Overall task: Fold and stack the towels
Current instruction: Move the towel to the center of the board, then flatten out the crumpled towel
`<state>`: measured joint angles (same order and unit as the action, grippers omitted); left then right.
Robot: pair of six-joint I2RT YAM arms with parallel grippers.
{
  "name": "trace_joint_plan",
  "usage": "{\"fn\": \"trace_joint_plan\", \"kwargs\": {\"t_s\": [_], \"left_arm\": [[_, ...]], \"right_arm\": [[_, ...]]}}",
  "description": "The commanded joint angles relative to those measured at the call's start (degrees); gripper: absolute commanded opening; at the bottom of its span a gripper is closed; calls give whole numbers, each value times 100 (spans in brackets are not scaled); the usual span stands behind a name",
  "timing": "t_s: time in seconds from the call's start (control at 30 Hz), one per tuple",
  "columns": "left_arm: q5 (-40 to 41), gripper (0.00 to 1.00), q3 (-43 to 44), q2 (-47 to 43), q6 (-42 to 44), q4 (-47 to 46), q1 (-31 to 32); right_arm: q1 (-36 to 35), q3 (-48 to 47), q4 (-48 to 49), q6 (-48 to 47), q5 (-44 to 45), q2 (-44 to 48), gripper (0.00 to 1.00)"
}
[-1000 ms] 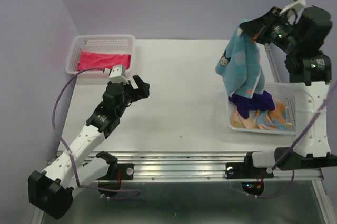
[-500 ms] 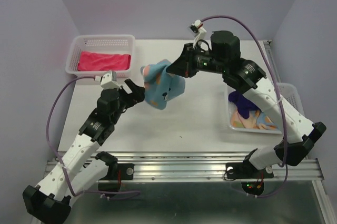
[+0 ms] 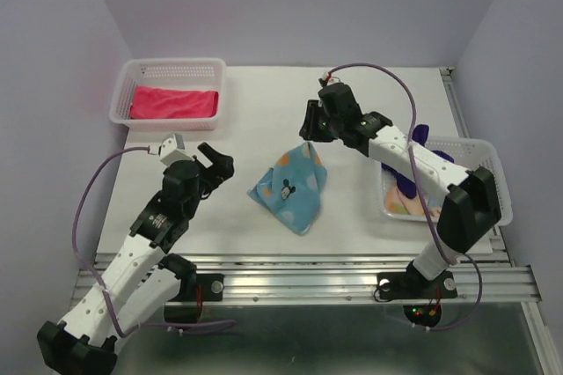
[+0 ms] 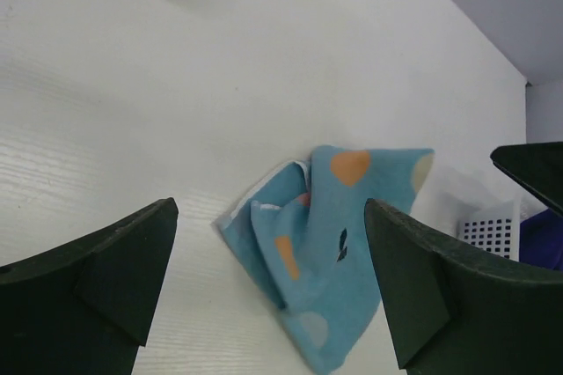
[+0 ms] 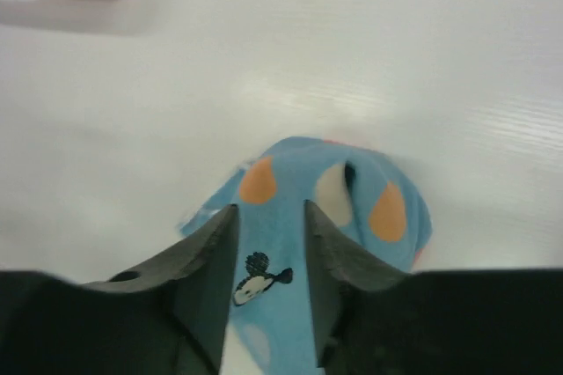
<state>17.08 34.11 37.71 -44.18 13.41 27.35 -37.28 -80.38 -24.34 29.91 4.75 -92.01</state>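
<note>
A light blue towel with orange dots (image 3: 292,186) lies crumpled on the white table, mid-centre. My right gripper (image 3: 310,124) hovers just behind and above it. Its jaws stand apart in the right wrist view, open (image 5: 269,212), with the blue towel (image 5: 299,181) lying below the gap. My left gripper (image 3: 215,159) is wide open to the left of the towel, and the blue towel (image 4: 339,243) shows between its fingers, further off. A pink towel (image 3: 173,100) lies folded in the left basket. A dark purple towel (image 3: 406,172) and an orange patterned towel (image 3: 413,203) lie in the right basket.
A white mesh basket (image 3: 171,64) stands at the back left corner and another (image 3: 488,159) at the right edge. The right arm stretches across from the right basket towards the centre. Purple cables loop above both arms.
The right arm carried the blue towel from above the right basket to the table's middle and set it down. Its jaws have parted. The left arm shifted slightly.
</note>
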Motion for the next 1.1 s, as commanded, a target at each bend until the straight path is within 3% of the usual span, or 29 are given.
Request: {"fn": "trace_joint_plan", "kwargs": {"t_s": [0.0, 0.13, 0.27, 0.33, 0.5, 0.6, 0.8, 0.87, 0.97, 1.07], "left_arm": [[-2, 99, -10, 446, -38, -207, 16], [-371, 99, -97, 964, 102, -584, 16], [-749, 99, -168, 1396, 217, -866, 16], [-978, 99, -220, 1589, 278, -884, 7], [-1418, 99, -659, 1669, 59, -1147, 16], [-1445, 99, -844, 1652, 42, -1227, 16], [-1567, 99, -1003, 1783, -11, -1472, 24], [-1611, 99, -1003, 1906, 6, -1552, 24], [-1594, 99, -985, 2047, 24, -1552, 24], [-1567, 99, -976, 2117, 33, -1587, 16]], "right_arm": [[555, -380, -492, -116, 1156, -483, 56], [529, 20, -363, -512, 590, -222, 83], [213, 1127, -54, -381, 570, 533, 90], [-146, 1854, 8, -65, 816, 936, 100], [-745, 3079, 9, 577, 816, 1501, 100], [-1438, 3423, -185, 718, 1369, 1704, 100], [-2406, 3336, -19, 788, 1651, 923, 100], [-2547, 3231, 43, 840, 1660, 694, 96], [-2688, 3090, 43, 998, 1818, 368, 77], [-2697, 3028, 26, 1175, 2012, 78, 72]]}}
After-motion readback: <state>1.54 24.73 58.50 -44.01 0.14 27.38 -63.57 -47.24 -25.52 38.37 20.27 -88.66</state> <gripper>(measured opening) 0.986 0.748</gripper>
